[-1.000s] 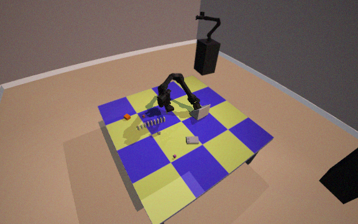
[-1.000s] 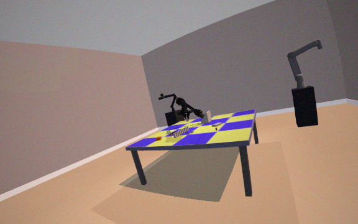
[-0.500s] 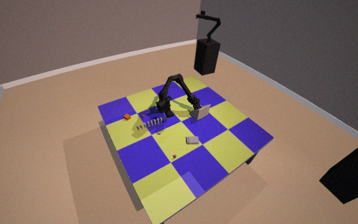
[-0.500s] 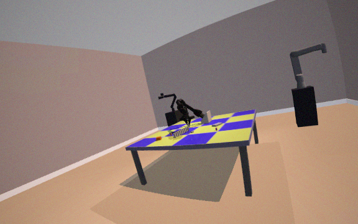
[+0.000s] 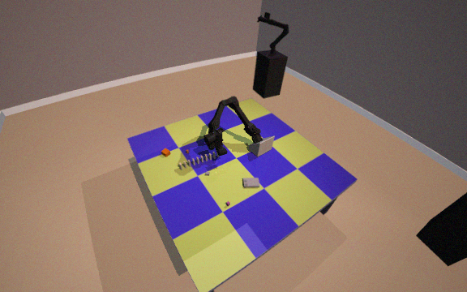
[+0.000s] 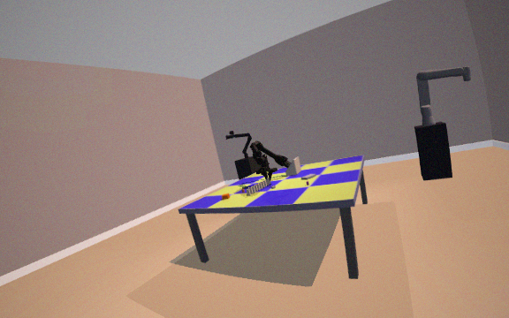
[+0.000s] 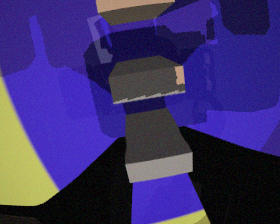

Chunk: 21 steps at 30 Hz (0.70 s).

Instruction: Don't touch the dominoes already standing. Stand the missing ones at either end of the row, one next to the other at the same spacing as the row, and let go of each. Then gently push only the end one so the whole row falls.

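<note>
A row of several pale dominoes point(image 5: 198, 161) point(image 6: 249, 192) stands upright on the checkered table. My gripper point(image 5: 219, 153) point(image 6: 269, 179) is low at the row's end nearest the arm's upright white panel. It is shut on a grey domino point(image 7: 159, 137), held upright between the fingers. Just beyond it in the wrist view stands the row's end domino point(image 7: 147, 85), with a visible gap between them. Another standing domino point(image 7: 136, 14) shows at the top edge. Whether the held domino's foot touches the table cannot be told.
A white panel point(image 5: 263, 147) point(image 6: 296, 165) stands by the arm's base. An orange block point(image 5: 165, 152) point(image 6: 225, 196) and a smaller orange piece point(image 5: 187, 151) lie near the row. A small grey piece point(image 5: 207, 173), a flat grey box point(image 5: 250, 182) and a small reddish cube point(image 5: 228, 203) lie on the table.
</note>
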Each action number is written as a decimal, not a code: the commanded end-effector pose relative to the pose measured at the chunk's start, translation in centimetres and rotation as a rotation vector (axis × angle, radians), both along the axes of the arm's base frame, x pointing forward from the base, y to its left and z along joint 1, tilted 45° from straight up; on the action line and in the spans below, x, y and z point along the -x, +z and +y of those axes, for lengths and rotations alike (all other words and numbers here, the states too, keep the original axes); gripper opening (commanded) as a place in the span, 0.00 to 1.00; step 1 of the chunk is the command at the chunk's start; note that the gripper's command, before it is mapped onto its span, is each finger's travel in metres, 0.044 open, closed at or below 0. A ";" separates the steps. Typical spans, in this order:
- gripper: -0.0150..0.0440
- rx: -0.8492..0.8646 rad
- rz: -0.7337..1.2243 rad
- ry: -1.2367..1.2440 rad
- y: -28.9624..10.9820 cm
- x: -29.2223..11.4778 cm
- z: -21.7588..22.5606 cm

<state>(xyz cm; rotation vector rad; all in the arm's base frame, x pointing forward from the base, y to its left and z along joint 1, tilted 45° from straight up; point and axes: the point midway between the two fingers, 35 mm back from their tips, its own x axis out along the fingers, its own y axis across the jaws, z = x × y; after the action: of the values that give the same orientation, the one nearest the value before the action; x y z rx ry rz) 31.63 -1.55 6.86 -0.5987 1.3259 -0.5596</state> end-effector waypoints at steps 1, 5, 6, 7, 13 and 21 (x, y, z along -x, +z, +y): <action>0.44 0.005 0.000 0.004 0.0 0.0 -0.1; 0.61 0.005 0.000 0.004 0.0 0.0 -0.1; 0.66 0.005 0.000 0.004 0.0 0.0 -0.1; 0.70 0.005 0.000 0.004 0.0 0.0 -0.1; 0.97 0.005 0.000 0.004 0.0 0.0 -0.1; 1.00 -0.010 0.009 0.023 3.4 0.1 4.1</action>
<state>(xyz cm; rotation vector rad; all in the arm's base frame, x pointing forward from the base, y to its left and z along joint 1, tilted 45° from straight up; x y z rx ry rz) 31.13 -0.30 8.23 -0.6144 1.3528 -0.5625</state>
